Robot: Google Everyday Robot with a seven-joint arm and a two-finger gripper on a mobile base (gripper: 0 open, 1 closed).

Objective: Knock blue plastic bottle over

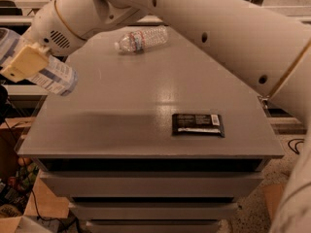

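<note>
Bench (pixel 121 110): grey, flat-topped, smooth with a dull sheen; its squared front edge is nearest, with stepped grey tiers beneath. Black packet (pixel 198 124): flat, rectangular, glossy wrapper with pale print, lying flat on the right front part of the bench, its long side along the front edge. Hand (pixel 25 62): at the left, off the bench's left edge, clamped on the blue plastic bottle (pixel 53 75). One cream, blocky pad (pixel 22 64) lies across the bottle's near side, and the opposing one is hidden behind it. The bottle sits inside the hand's grip, passing behind the pad and showing on both sides of it. It is held in the air beside and partly over the bench's left edge, well apart from the packet. Bottle material: clear, smooth-walled plastic, cylindrical, wrapped in a pale blue-and-white label with fine print. Long axis: tilted, running from upper left down to lower right. The rounded lower end points toward the bench top and overlaps its left edge, while the upper end is cut off by the left border, so which end bears the cap cannot be told. Ridged bottle (pixel 142 39): smaller, clear, crinkled plastic with a red-and-blue label, lying on its side on the far part of the bench, cap end to the left, well apart from the hand. Arm (pixel 218 28): thick, cream-white, smooth shell with small round holes, a tan band and a vent grille near the wrist, crossing from the right edge over the far side to the hand.
</note>
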